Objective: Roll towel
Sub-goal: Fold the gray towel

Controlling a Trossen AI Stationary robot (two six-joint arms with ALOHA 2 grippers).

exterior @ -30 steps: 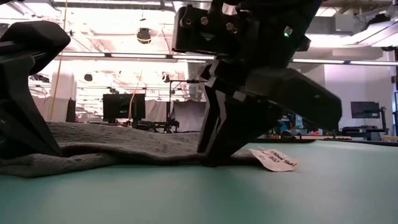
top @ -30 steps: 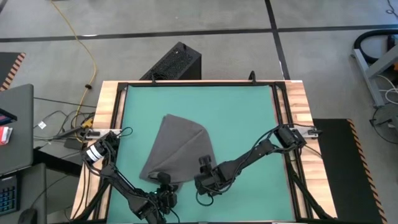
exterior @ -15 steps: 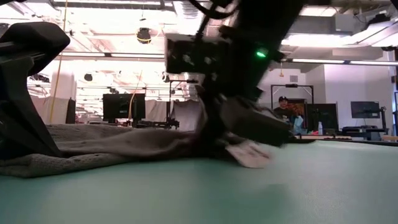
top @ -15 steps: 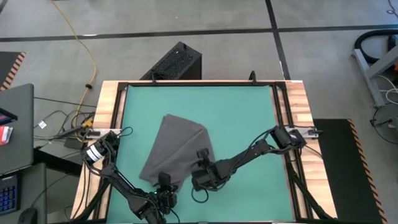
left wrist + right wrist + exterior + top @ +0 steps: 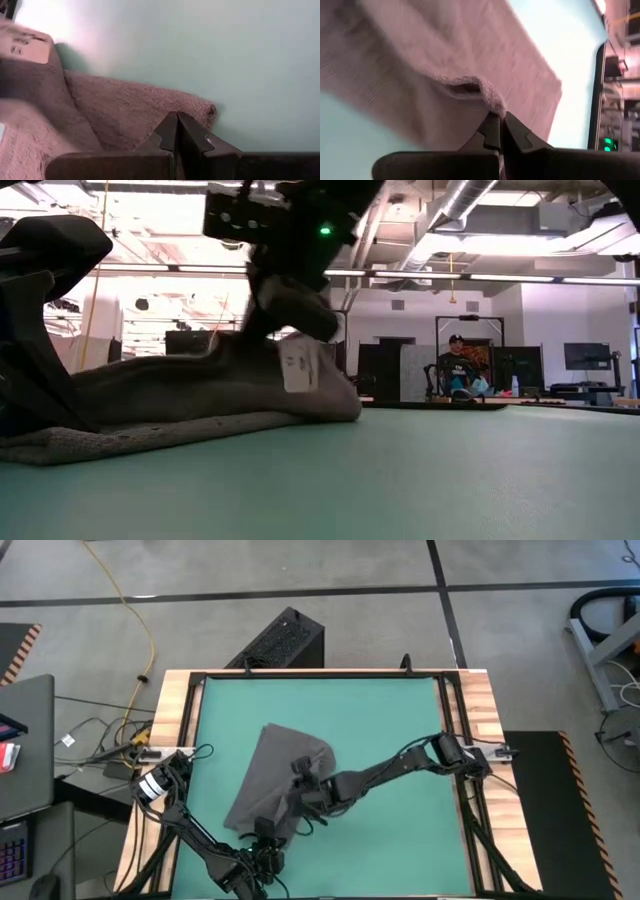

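towel (image 5: 268, 780): dk grey, white label (image 5: 298, 367) | tabletop (image 5: 390, 720): green | arms: black

The counter (image 5: 400, 720) has a green top with wooden strips along its left and right sides. Behind its far edge a black box (image 5: 280, 640) stands on the grey floor, and a yellow cable (image 5: 140, 615) lies there. In the low view a person (image 5: 456, 370) sits far back in the room.

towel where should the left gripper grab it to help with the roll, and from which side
Judging by its pose, the towel is best gripped at its flat near-right corner. The left gripper is shut there, the right gripper holding the folded-over edge. Come in low from the table's front: that corner lies thin on the green mat.
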